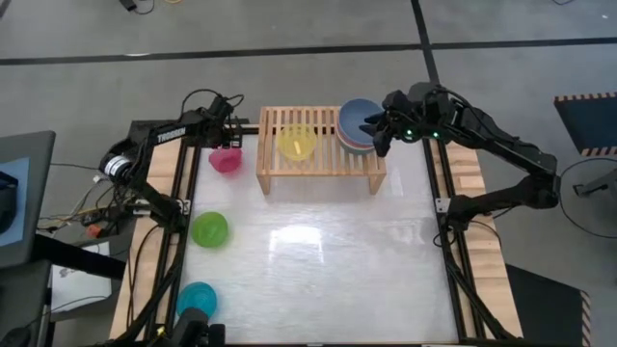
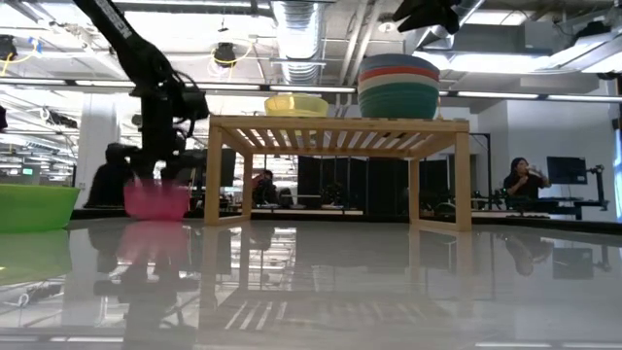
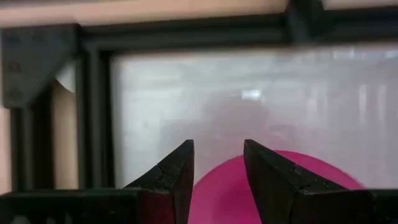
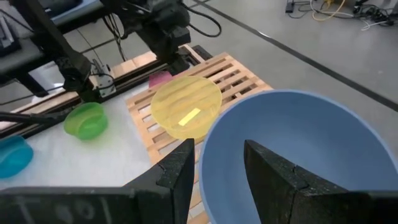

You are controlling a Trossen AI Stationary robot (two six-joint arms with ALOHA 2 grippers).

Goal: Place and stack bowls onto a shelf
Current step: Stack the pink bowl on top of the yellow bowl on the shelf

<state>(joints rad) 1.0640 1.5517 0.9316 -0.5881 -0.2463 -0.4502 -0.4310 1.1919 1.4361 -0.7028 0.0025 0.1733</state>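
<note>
The light-wood shelf (image 1: 328, 159) stands at the table's far side. On its right end sits a stack of bowls (image 2: 398, 87) with the grey-blue bowl (image 4: 298, 149) on top. A yellow bowl (image 1: 297, 143) sits mid-shelf. My right gripper (image 4: 219, 149) is open and hangs clear above the stack's near rim (image 2: 428, 15). The pink bowl (image 1: 227, 159) rests on the table left of the shelf. My left gripper (image 3: 217, 152) is open and stands low over the pink bowl (image 3: 280, 186), its tips at the rim in the low view (image 2: 160, 177). My left gripper comes down on the pink bowl's rim (image 3: 217, 180) from above, with its fingers apart. I cannot tell whether they touch it. The bowl sits upright on the table.
A lime bowl (image 1: 209, 229) and a cyan bowl (image 1: 197, 299) sit along the table's left side. The white tabletop (image 1: 318, 260) stretches in front of the shelf. Black frame rails (image 3: 93, 112) run close behind the pink bowl. People sit in the room beyond (image 2: 525, 180).
</note>
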